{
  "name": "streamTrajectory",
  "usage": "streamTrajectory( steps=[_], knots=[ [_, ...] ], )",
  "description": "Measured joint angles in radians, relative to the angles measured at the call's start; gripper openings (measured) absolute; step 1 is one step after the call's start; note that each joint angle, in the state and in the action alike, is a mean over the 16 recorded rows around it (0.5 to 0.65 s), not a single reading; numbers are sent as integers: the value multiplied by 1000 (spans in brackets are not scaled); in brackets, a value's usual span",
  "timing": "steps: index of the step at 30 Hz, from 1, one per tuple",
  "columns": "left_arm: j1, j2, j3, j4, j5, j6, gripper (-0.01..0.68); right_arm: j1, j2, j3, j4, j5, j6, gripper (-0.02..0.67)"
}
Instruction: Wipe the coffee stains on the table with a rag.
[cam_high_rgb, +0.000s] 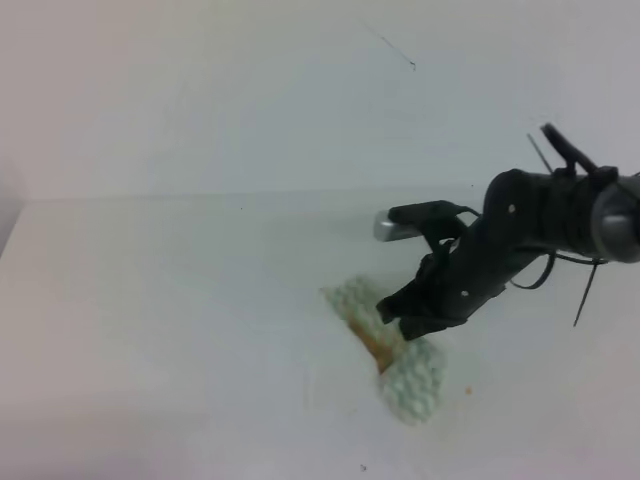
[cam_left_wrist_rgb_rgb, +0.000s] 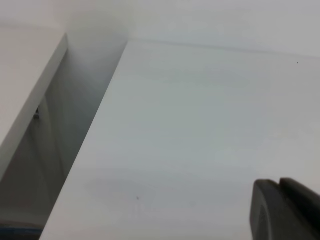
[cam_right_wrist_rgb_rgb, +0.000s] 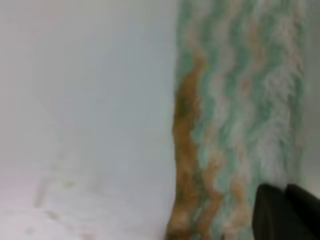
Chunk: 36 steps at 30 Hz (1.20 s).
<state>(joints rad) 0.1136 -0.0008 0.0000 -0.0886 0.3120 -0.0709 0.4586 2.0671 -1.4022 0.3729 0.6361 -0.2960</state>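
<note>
Right tool (cam_high_rgb: 395, 312) clenched on the green-white rag (cam_high_rgb: 412, 380), pressed flat on the white desk (cam_high_rgb: 180, 320), orange-brown coffee stains (cam_high_rgb: 372, 345) along its edge. Left tool (cam_left_wrist_rgb_rgb: 285, 210): state unclear.

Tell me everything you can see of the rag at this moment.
The rag is a thin, fuzzy-looking cloth with pale green and white wavy stripes. It lies flat on the white table, stretched diagonally. One long edge is soaked orange-brown, clearest in the right wrist view. The shut right gripper presses on its middle.
</note>
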Motion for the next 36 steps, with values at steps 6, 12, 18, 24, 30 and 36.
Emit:
streamTrajectory(
  steps=[6,12,18,24,30,36],
  knots=[
    [0,0,0,0,0,0,-3,-106,-14,0,-42,37,12,4],
    [0,0,0,0,0,0,-3,-192,-54,1,-83,53,12,4],
    [0,0,0,0,0,0,-3,-252,-122,39,-109,25,3,4],
    [0,0,0,0,0,0,-3,-286,-196,145,-90,-47,-37,4],
    [0,0,0,0,0,0,-3,-296,-244,280,-35,-153,-94,4],
    [0,0,0,0,0,0,-3,-296,-258,360,15,-220,-152,29]
  ],
)
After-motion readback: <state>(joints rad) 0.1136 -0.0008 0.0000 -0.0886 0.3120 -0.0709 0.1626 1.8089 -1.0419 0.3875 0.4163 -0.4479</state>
